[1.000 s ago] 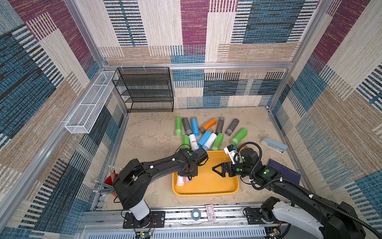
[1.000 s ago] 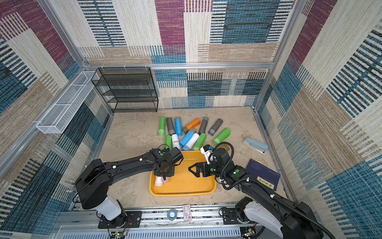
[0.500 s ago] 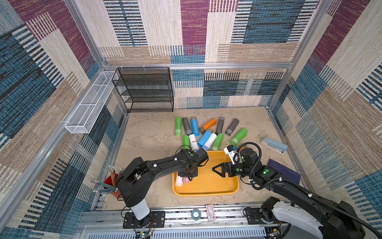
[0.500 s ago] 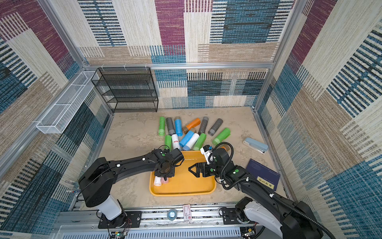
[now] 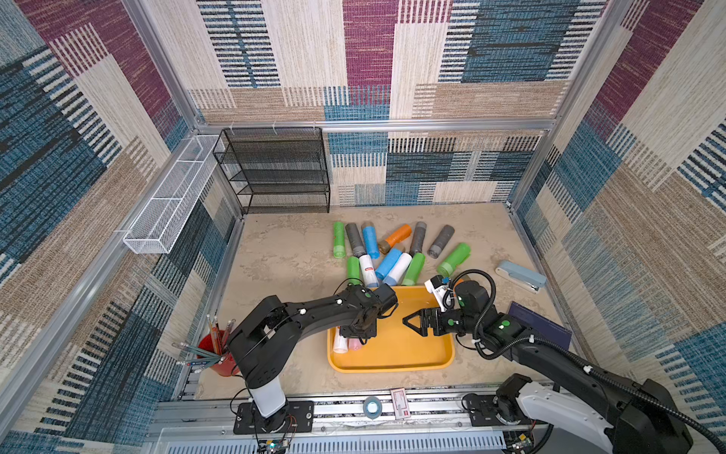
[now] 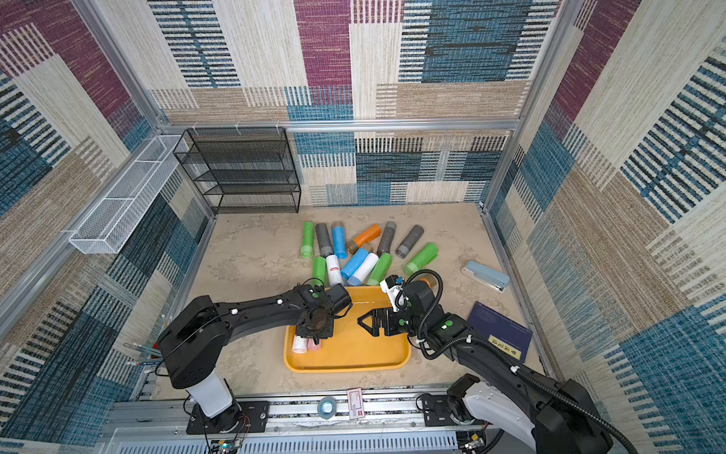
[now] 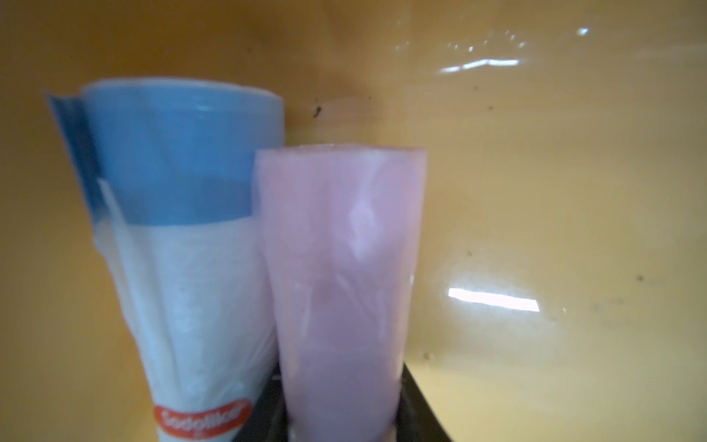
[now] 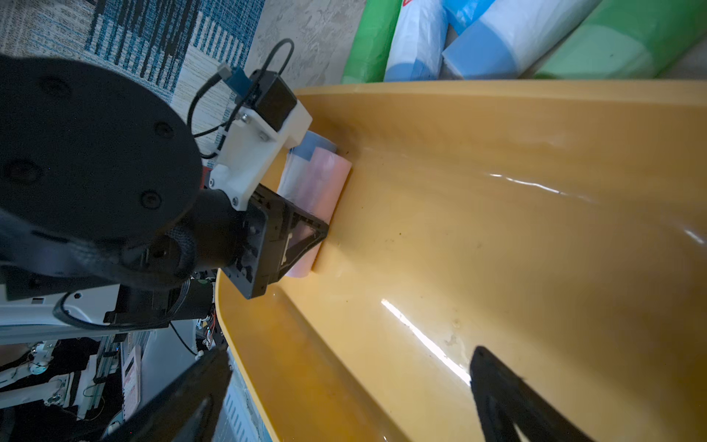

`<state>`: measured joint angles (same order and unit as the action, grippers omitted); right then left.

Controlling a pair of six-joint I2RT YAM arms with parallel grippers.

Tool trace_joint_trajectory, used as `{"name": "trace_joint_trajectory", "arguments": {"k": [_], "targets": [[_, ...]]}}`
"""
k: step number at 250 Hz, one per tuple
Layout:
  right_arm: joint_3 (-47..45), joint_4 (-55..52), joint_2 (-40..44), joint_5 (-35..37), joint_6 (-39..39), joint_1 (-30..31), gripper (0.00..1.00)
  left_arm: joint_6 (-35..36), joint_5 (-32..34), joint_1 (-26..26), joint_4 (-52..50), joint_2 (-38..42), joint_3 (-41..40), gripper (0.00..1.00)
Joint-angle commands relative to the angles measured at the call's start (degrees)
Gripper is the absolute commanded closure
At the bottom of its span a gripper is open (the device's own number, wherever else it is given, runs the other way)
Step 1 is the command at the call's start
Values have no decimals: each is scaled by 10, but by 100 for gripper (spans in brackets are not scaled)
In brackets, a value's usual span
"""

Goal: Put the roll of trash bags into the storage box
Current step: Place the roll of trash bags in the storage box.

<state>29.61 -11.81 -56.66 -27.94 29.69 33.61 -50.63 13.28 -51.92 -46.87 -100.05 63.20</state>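
Note:
The storage box (image 5: pixel 396 353) (image 6: pixel 353 355) is a shallow yellow-orange tray at the table's front. My left gripper (image 5: pixel 354 337) (image 6: pixel 314 336) (image 7: pixel 340 421) is shut on a pink roll of trash bags (image 5: pixel 354 345) (image 7: pixel 340 268) (image 8: pixel 325 180), low over the tray's left end. A white-and-blue roll (image 5: pixel 340 344) (image 7: pixel 183 229) lies right beside it in the tray. My right gripper (image 5: pixel 408 320) (image 6: pixel 363 320) (image 8: pixel 350 356) hangs open over the tray's middle, holding nothing.
Several coloured rolls (image 5: pixel 393 251) lie heaped just behind the tray. A stapler (image 5: pixel 520 277) and a dark blue book (image 5: pixel 542 326) are on the right. A red pencil cup (image 5: pixel 216 353) stands front left. A black mesh rack (image 5: pixel 279 169) and a white wire basket (image 5: pixel 173 196) stand along the back and left walls.
My left gripper has stayed over the tray's left end with the pink roll still in it. The right arm has not moved.

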Motion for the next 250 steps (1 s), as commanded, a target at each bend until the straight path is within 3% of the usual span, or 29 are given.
{"name": "trace_joint_trajectory", "arguments": {"k": [1, 250], "targets": [[4, 11, 0, 1, -1, 1, 1, -5, 8, 0, -3, -3, 1, 64], [-2, 15, 5, -3, 2, 1, 1, -8, 4, -3, -3, 8, -8, 52]]}}
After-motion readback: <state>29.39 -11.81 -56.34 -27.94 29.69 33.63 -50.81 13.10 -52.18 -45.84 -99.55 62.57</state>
